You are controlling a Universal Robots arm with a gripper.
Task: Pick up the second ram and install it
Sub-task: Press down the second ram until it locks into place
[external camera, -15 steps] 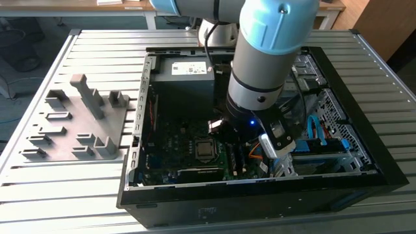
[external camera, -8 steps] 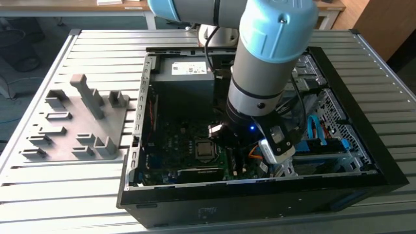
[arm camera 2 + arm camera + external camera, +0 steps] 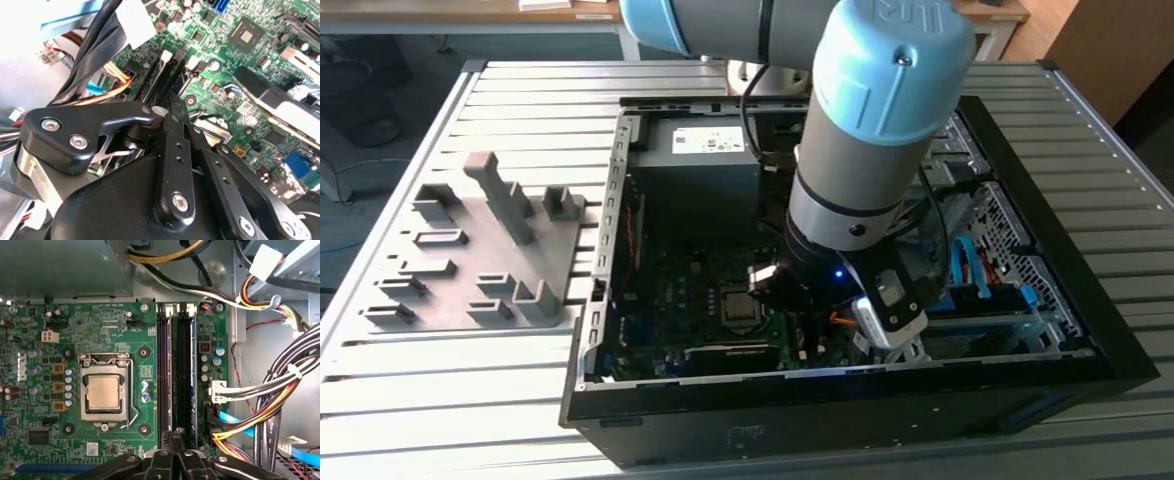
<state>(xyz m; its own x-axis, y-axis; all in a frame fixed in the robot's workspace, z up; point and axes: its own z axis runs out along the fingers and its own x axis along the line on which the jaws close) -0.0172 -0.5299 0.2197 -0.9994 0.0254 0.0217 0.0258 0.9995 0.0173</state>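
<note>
Second ram [image 3: 166,385] sits in its slot, the clenched, empty pincer [image 3: 173,437] reaching down at its end.

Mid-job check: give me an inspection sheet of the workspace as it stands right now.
Surface: slatted metal table carrying an open computer case.
Job's things: second ram, seated in its slot, not held; two memory slots beside the processor.
Clutter: grey fixture tray on the exterior view's left.
Grippers: gripper inside the case, over one end of the slots.
Cables: coloured bundle beside the motherboard, apart from the slots.
Surroundings: wooden desk behind the table.
</note>
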